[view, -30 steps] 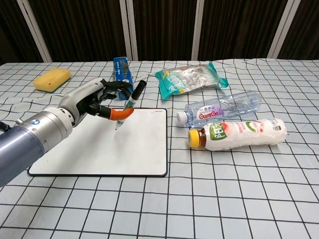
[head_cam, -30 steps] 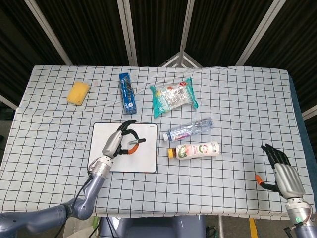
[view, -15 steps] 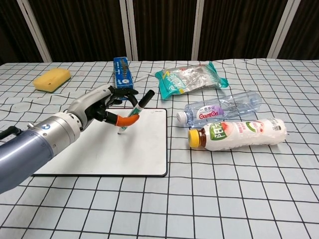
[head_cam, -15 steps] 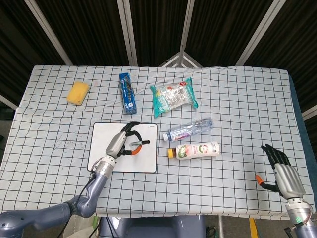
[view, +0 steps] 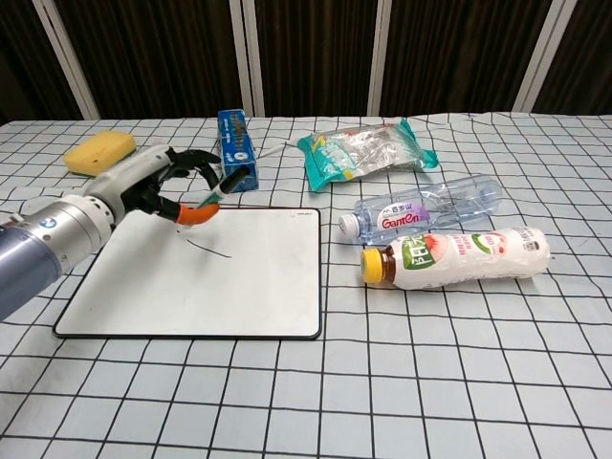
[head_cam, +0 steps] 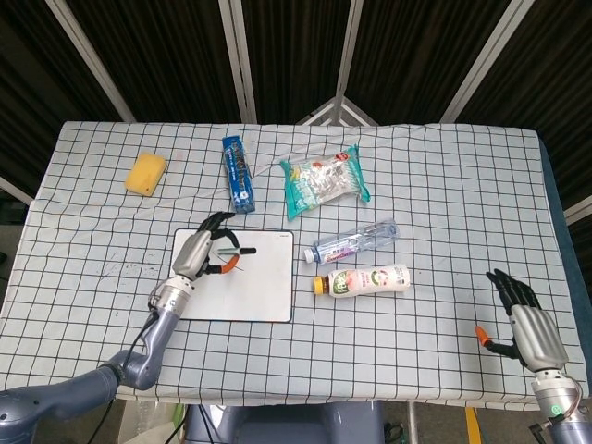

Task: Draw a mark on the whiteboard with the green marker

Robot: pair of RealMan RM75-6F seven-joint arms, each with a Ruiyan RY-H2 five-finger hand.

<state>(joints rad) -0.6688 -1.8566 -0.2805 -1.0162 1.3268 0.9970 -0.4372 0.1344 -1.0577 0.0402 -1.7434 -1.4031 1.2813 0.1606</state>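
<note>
My left hand (head_cam: 205, 252) (view: 153, 187) pinches the green marker (view: 214, 197) (head_cam: 235, 251) between thumb and fingers over the far left part of the whiteboard (head_cam: 250, 298) (view: 249, 292). The marker is tilted, its black cap end pointing up and to the right, and its tip is on the board. A short dark line (view: 208, 248) crosses the board below the hand. My right hand (head_cam: 525, 322) rests at the table's near right corner in the head view, fingers spread and holding nothing. The chest view does not show it.
A yellow sponge (head_cam: 146, 174) (view: 99, 152) lies far left. A blue box (head_cam: 237, 173) (view: 235, 148) sits just behind the board. A snack bag (head_cam: 324, 183) (view: 368, 150), a clear water bottle (head_cam: 356, 240) (view: 426, 212) and a white drink bottle (head_cam: 365, 279) (view: 459, 256) lie right of the board.
My left hand has carried the marker leftward and toward the board's far edge. The tip is on the board, and a short dark line now shows where it passed. The right hand stayed put.
</note>
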